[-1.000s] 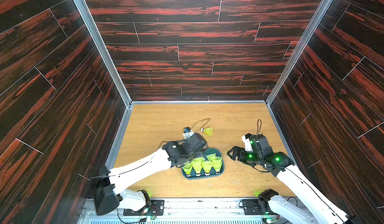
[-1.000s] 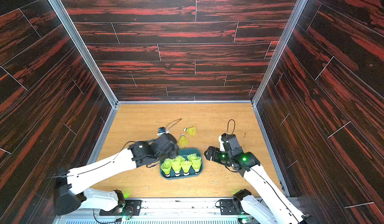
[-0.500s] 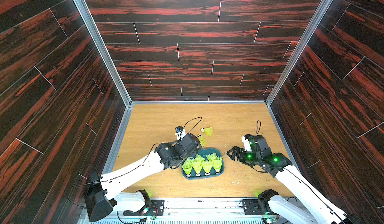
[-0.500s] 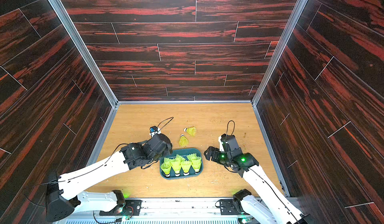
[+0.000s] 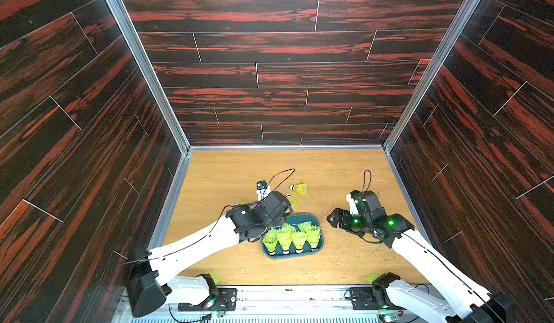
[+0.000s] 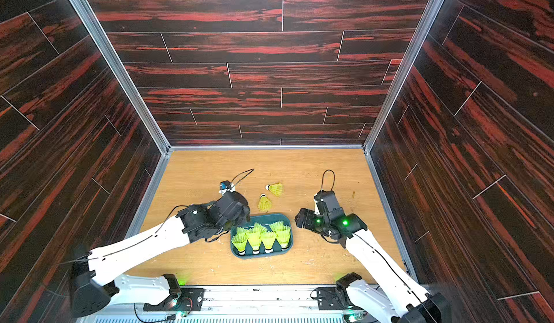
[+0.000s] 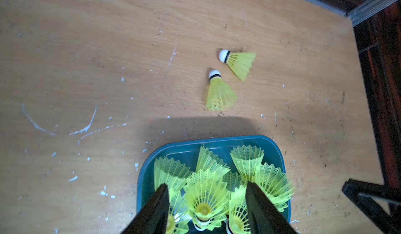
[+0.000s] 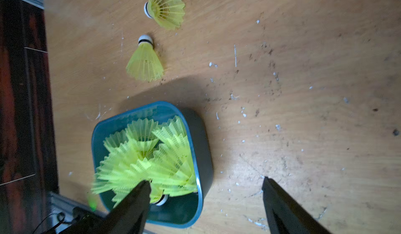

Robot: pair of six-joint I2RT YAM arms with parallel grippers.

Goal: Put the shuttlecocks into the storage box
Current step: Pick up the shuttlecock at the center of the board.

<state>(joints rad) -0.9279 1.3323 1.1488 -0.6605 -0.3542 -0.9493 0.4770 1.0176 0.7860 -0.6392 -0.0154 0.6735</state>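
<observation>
Two shuttlecocks (image 7: 220, 94) lie loose on the table (image 7: 86, 48) just beyond the crowded storage box (image 7: 217, 138). My left fingers (image 7: 156, 211) hang parted and empty above it, my right fingers (image 8: 134, 204) spread empty alongside. I judge a low pass could topple those packed inside.

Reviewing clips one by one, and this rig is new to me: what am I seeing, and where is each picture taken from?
Two white robot arms, each ending in a two-fingered claw, work over a wooden table. Two pictures look down from overhead; two come from cameras on the wrists. A teal storage box holds yellow-green shuttlecocks standing tip down. Two loose shuttlecocks lie on the table beyond it. The left claw hovers open over the box; the right claw is open beside it. Neither holds anything.
</observation>
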